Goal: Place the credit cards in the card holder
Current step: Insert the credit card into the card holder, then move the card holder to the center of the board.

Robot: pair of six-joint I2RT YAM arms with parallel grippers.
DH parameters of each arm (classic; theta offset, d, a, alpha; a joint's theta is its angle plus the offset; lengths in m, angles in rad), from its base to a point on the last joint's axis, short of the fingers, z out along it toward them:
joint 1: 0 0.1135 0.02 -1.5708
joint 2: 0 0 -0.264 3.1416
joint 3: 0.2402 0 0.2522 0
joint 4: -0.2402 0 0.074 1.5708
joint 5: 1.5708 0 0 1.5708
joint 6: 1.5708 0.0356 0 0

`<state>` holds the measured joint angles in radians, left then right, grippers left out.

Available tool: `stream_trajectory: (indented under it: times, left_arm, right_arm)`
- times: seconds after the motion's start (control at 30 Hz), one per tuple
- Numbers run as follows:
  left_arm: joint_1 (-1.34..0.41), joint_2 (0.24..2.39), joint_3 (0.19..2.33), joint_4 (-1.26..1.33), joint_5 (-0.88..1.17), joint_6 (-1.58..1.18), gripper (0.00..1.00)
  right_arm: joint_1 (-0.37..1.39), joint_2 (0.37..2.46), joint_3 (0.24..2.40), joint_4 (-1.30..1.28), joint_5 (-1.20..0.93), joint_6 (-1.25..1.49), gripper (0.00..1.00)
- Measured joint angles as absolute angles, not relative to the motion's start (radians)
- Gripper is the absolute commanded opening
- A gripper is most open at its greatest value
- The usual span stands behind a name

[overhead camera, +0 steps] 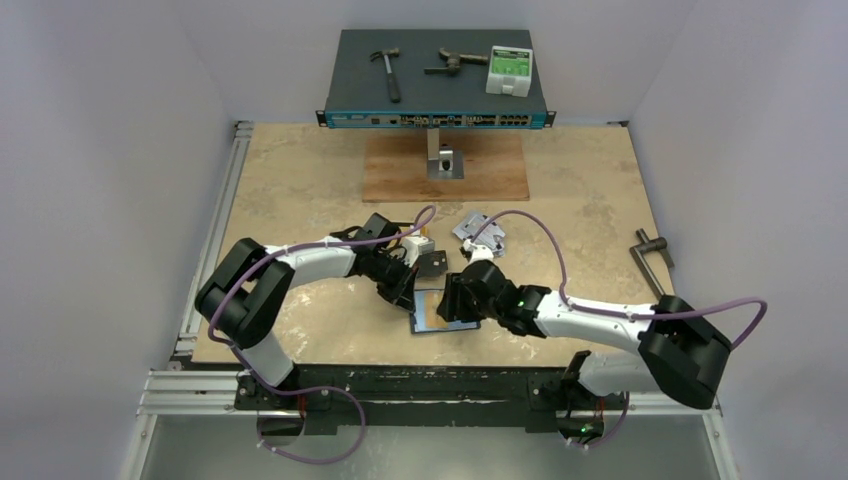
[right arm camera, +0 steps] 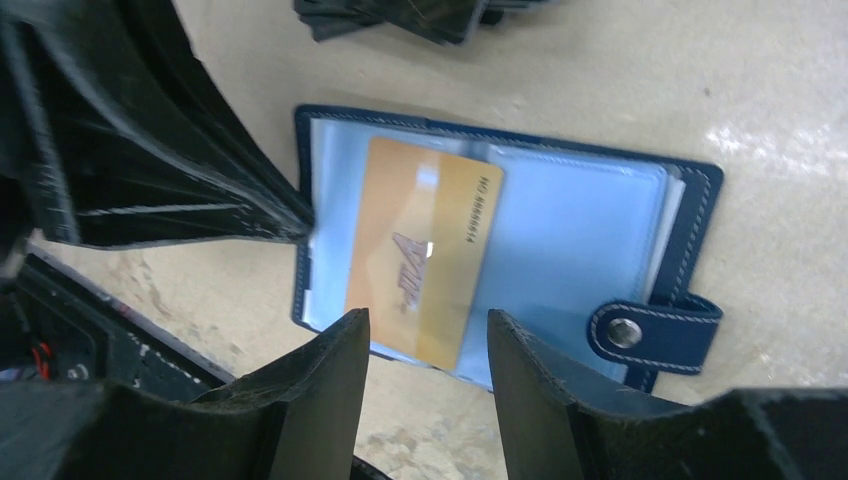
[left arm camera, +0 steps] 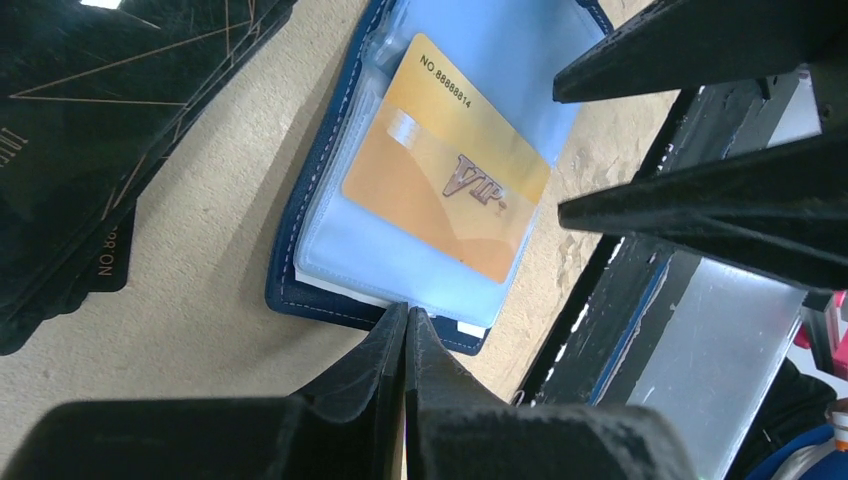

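Note:
The navy card holder (overhead camera: 432, 318) lies open on the table, its clear sleeves up and its snap tab (right arm camera: 655, 330) flat. A gold-yellow VIP card (right arm camera: 420, 250) sits partly inside a sleeve; it also shows in the left wrist view (left arm camera: 450, 170). My left gripper (left arm camera: 407, 312) is shut, its tip resting on the holder's edge (left arm camera: 330, 305). My right gripper (right arm camera: 428, 330) is open, its fingers either side of the gold card's near end, just above it. Black cards (left arm camera: 90, 100) lie beside the holder. Silver-grey cards (overhead camera: 480, 232) lie further back.
A network switch (overhead camera: 437, 120) with a hammer (overhead camera: 388, 72) and other tools on it stands at the back, above a wooden board (overhead camera: 480, 170). A metal handle (overhead camera: 652, 250) lies at the right. The table's black front rail (overhead camera: 400, 380) runs close in front of the holder.

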<state>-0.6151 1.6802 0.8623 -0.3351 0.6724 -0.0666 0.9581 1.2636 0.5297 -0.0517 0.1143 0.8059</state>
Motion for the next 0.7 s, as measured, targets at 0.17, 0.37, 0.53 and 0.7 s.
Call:
stream_trajectory:
  times: [0.17,0.37,0.53,0.7]
  left_arm:
    - [-0.615,1.680,0.862,-0.336,0.656,-0.059,0.00]
    - [-0.615,1.678,0.861,-0.331,0.648,-0.059,0.00]
    - [-0.615,1.678,0.852,-0.323,0.640,-0.060,0.00]
    - [-0.615,1.678,0.852,-0.323,0.626,-0.060,0.00]
  right_arm:
    - [0.958,1.306,0.565,-0.027,0.113,0.793,0.47]
    - [0.958,1.374,0.566,0.000,0.111,0.790,0.48]
    - [0.958,1.387,0.566,0.034,0.106,0.788,0.47]
    - [0.957,1.423,0.581,0.065,0.102,0.781,0.46]
